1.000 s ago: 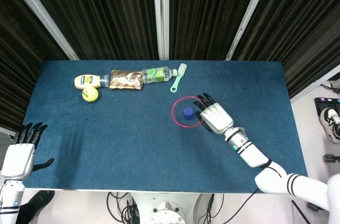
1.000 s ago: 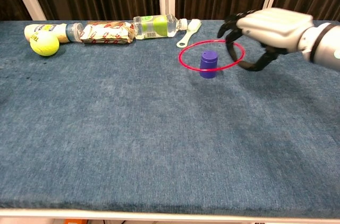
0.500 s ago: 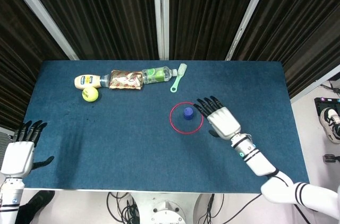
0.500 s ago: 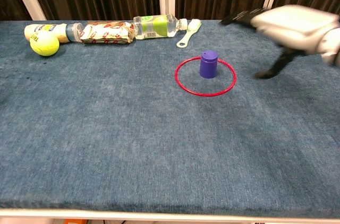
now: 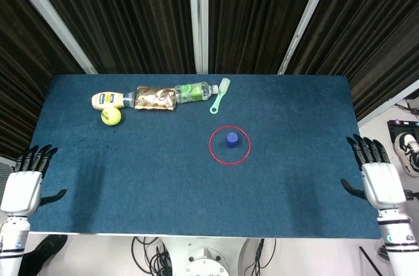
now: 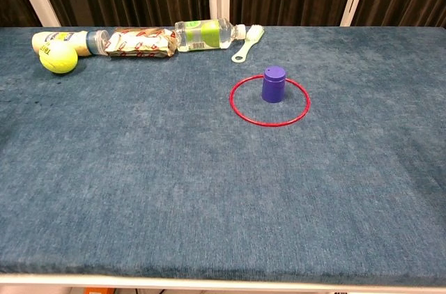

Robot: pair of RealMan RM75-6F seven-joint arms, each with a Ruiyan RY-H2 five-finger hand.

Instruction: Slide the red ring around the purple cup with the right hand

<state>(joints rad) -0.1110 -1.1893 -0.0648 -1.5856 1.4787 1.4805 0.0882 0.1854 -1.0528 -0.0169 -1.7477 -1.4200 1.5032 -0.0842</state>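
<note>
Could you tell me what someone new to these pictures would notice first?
The eye goes first to the red ring lying flat on the blue table, right of centre, with the purple cup upright inside it, nearer the far rim. Next comes the row at the far left: a tennis ball, a snack packet and bottles. Both hands, left and right, sit open at the table's sides.
</note>
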